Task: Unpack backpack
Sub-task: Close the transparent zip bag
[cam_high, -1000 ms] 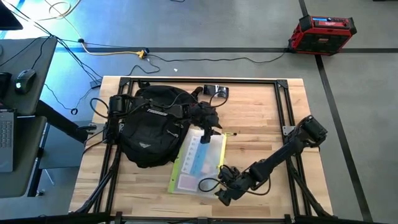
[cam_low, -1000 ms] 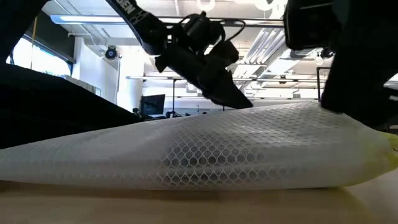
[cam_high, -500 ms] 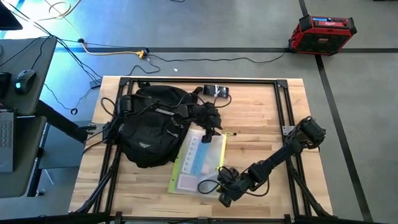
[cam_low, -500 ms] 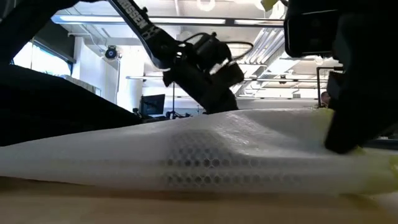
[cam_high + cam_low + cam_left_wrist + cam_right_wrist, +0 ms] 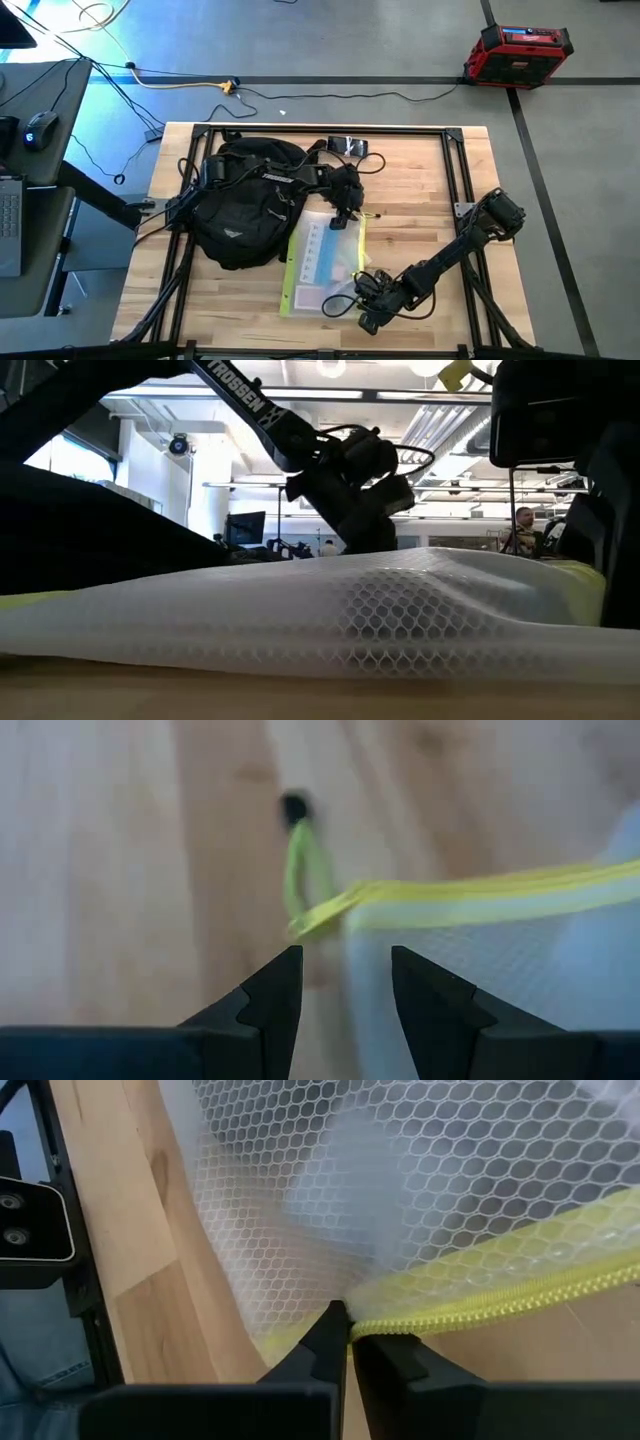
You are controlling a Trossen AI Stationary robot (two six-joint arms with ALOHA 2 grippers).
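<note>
Backpack (image 5: pixel 245 205) lies on tabletop (image 5: pixel 420 200), left half, opening toward centre. Mesh pouch (image 5: pixel 322 262) with yellow zipper edge flat beside it, near front edge. Right tool (image 5: pixel 362 300) low at pouch's front corner, fingers (image 5: pixel 335 1342) pinched tight on yellow zipper hem. Left tool (image 5: pixel 343 212) over pouch's far end, just beside backpack; jaws narrowly parted, holding nothing.

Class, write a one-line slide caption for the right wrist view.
Right gripper pinches the yellow zipper edge of a mesh pouch on the wooden table.
</note>
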